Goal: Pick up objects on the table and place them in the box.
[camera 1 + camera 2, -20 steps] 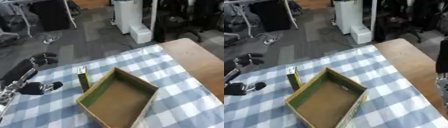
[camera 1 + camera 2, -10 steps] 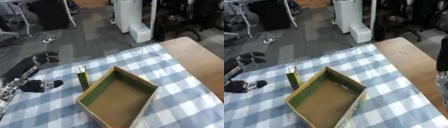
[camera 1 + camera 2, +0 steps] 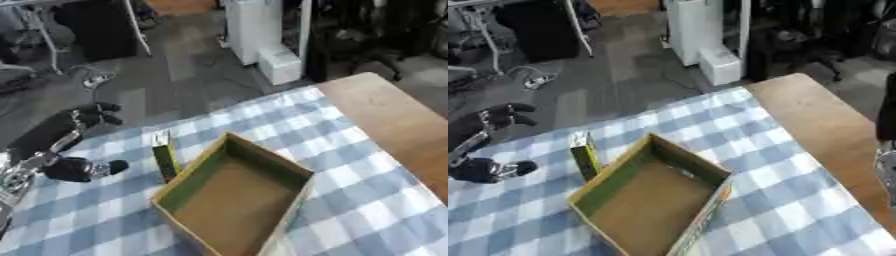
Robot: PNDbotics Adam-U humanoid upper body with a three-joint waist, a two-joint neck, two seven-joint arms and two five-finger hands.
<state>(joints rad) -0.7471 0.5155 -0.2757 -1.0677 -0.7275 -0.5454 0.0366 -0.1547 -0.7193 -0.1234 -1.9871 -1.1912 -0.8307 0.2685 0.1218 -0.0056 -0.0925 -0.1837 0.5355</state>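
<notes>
Left hand (image 3: 74, 150) hangs over the counter's (image 3: 376, 200) checked cloth at the near left edge, fingers spread wide and relaxed, thumb out low, holding nothing and touching nothing that shows. Just to its right stands a slim green carton (image 3: 164, 159), upright, pressed against the outer wall of the open cardboard box (image 3: 234, 200). At the right edge only a dark arm shows; the right hand's fingers cannot be made out.
</notes>
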